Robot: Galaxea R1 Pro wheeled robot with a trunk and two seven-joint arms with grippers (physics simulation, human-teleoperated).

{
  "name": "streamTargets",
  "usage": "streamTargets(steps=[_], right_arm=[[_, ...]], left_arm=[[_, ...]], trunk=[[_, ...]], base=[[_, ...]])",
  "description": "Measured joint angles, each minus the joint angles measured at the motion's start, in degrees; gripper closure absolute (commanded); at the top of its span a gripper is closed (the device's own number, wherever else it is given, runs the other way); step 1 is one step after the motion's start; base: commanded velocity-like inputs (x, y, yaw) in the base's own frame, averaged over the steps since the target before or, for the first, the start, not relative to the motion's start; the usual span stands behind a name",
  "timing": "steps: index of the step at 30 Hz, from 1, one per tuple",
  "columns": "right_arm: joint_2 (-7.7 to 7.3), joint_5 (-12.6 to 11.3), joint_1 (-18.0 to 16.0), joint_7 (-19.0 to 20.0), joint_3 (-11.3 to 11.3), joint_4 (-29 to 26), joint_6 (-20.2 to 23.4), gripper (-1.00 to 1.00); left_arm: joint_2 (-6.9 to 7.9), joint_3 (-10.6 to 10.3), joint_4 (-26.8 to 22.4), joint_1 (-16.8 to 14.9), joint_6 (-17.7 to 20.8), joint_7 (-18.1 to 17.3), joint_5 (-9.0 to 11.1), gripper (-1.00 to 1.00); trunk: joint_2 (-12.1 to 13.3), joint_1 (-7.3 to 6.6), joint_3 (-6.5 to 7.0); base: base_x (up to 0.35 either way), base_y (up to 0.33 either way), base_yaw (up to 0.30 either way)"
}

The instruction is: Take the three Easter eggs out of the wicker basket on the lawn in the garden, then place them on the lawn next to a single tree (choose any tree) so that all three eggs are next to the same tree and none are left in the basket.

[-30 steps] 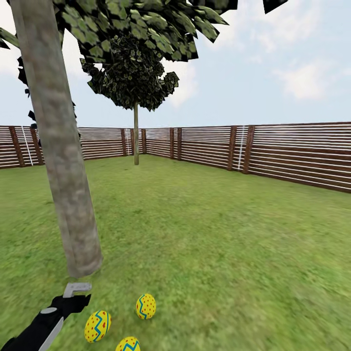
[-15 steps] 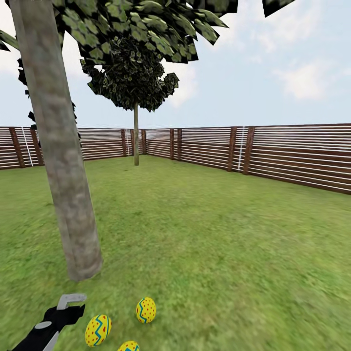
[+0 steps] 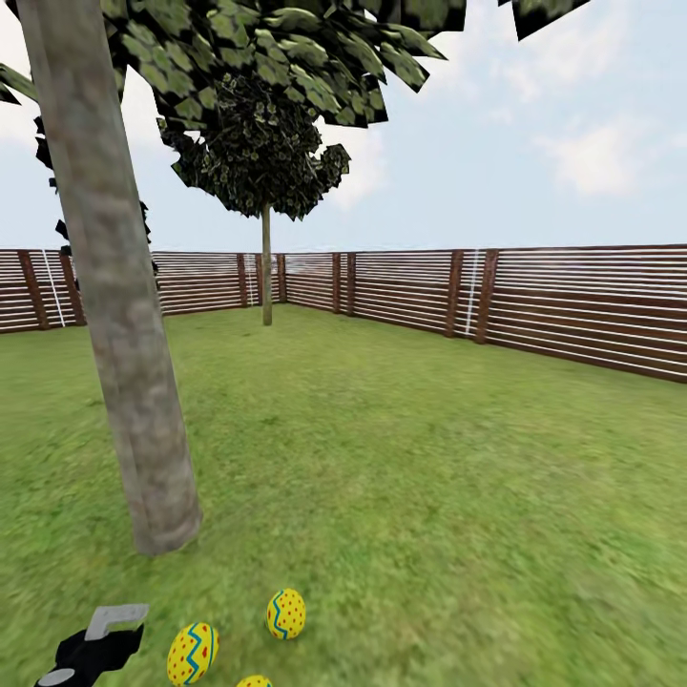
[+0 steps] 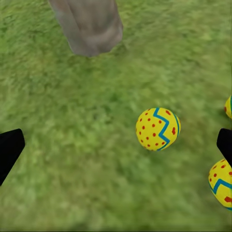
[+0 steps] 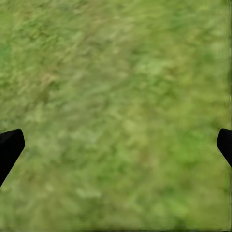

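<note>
Three yellow Easter eggs lie on the lawn beside the foot of a thick grey-brown tree. One egg has red dots and a blue zigzag. A second egg lies to its left, and a third egg is cut off by the picture's lower edge. My left gripper hovers just left of them, open and empty. In the left wrist view it stands open above the grass with an egg between trunk and fingers. My right gripper is open over bare grass. The wicker basket is out of view.
A brown slatted fence encloses the garden at the back and right. A thin-trunked, dark-leaved tree stands far off by the fence corner. Open grass stretches to the right of the eggs.
My left gripper has drawn back and down toward the picture's lower left corner, away from the trunk. The whole view has tilted up slightly. The eggs lie still.
</note>
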Motion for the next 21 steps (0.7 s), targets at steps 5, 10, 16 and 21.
streamTargets(steps=[5, 10, 16, 21], right_arm=[[-0.05, 0.0, 0.1, -1.4, 0.0, 2.3, -0.7, -1.00], [-0.12, 0.0, 0.2, -2.5, 0.0, 4.6, -2.8, -1.00], [-0.10, 0.0, 0.4, -5.2, 0.1, 8.1, -5.5, -1.00], [-0.16, 0.0, 0.7, -6.7, 0.1, 9.7, -6.0, -1.00]], left_arm=[[0.25, 0.0, 3.0, 0.0, -2.3, 0.0, 0.0, -1.00], [0.31, 0.0, 4.8, 0.9, -3.9, 0.1, 0.1, -1.00], [0.32, 0.0, 5.3, 2.4, -4.4, 0.2, 0.1, -1.00], [0.32, 0.0, 5.4, 3.9, -4.5, 0.2, 0.2, -1.00]], trunk=[[2.0, -1.10, 0.90], [4.0, -2.20, 1.79], [6.4, -3.52, 2.87], [8.4, -4.61, 3.77]], base=[[0.000, 0.000, 0.000], [0.000, 0.000, 0.000], [0.000, 0.000, 0.000], [0.000, 0.000, 0.000]])
